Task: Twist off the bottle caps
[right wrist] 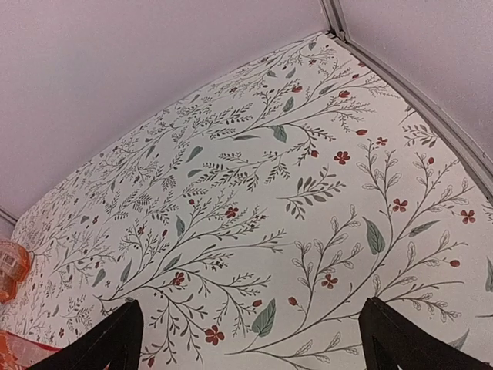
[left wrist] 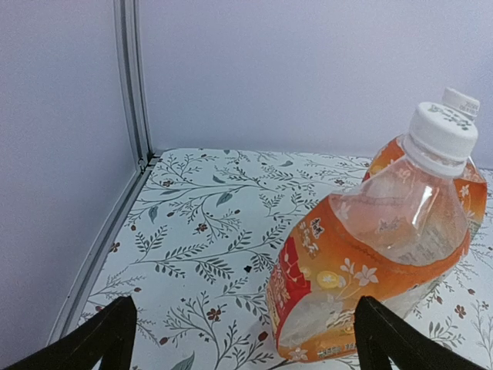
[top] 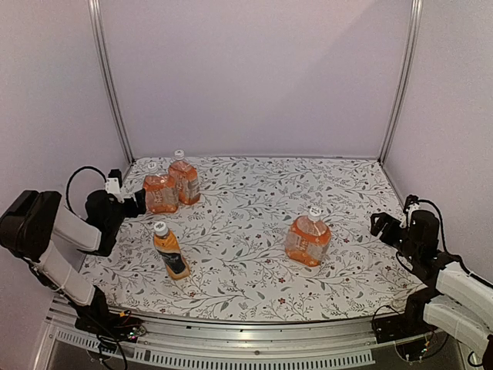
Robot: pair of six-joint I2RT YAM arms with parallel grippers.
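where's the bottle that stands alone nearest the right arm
In the top view, the squat bottle stands right of centre on the table, left of the right gripper.

The bottle caps [left wrist: 441, 131] are dull white plastic. The bottles [left wrist: 370, 262] are clear, shiny plastic. The table cover [right wrist: 254, 193] looks smooth and matt. The corner post [left wrist: 131, 77] is pale metal.

A white table cover [top: 246, 231] printed with grey leafy sprigs and small red flowers is walled behind and at both sides by plain lilac panels [top: 254, 69], with silver metal posts [top: 108, 77] at its two far corners and a silver rail [top: 254, 331] along its near edge.
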